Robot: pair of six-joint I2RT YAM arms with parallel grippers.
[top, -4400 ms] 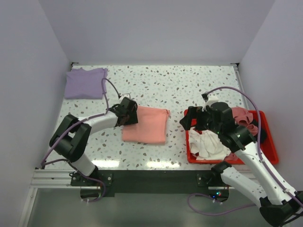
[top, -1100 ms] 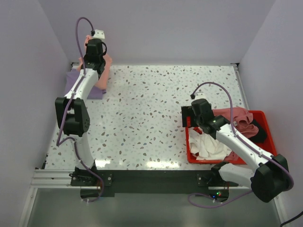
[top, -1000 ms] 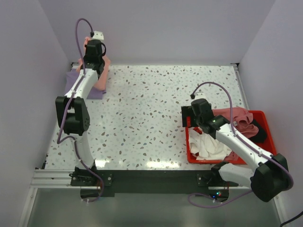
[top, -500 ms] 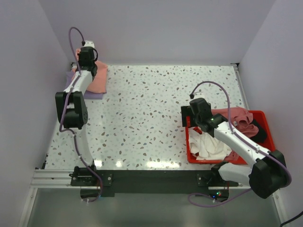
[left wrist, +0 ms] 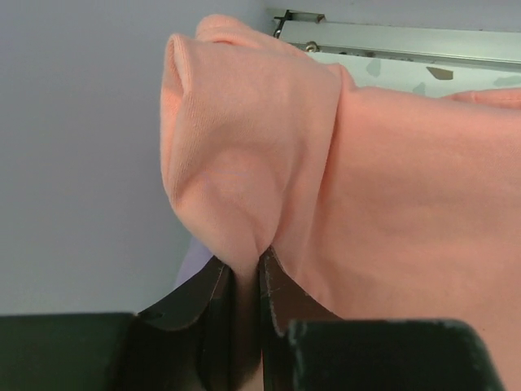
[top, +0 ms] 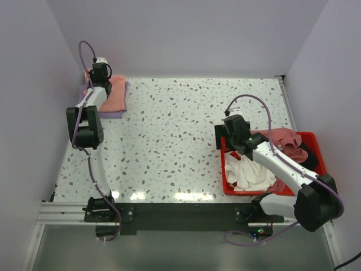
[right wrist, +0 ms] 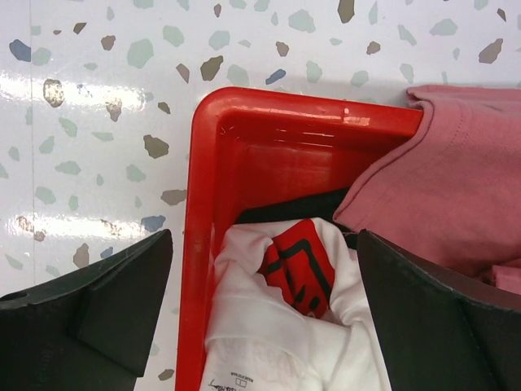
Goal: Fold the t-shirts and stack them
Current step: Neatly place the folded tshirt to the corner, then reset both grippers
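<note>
The folded salmon-pink t-shirt (top: 117, 94) lies on the folded lavender t-shirt (top: 110, 113) at the table's far left corner. My left gripper (top: 99, 79) is shut on the salmon shirt's edge (left wrist: 244, 179), next to the left wall; a sliver of lavender (left wrist: 192, 262) shows under it. My right gripper (top: 234, 131) is open and empty over the far-left corner of the red bin (top: 226, 174). In the right wrist view the bin corner (right wrist: 220, 122) holds a white t-shirt (right wrist: 269, 342) with a red print, a dusty pink t-shirt (right wrist: 456, 187) and a strip of black cloth (right wrist: 285, 213).
The speckled table (top: 180, 124) lies between the stack and the bin. Walls close in the left, back and right sides. A metal rail (left wrist: 391, 37) runs along the table's far edge. Purple cables loop above both arms.
My left gripper carried the salmon shirt from the table's middle to the far left corner and lowered it onto the lavender shirt. My right gripper came down over the bin's corner.
</note>
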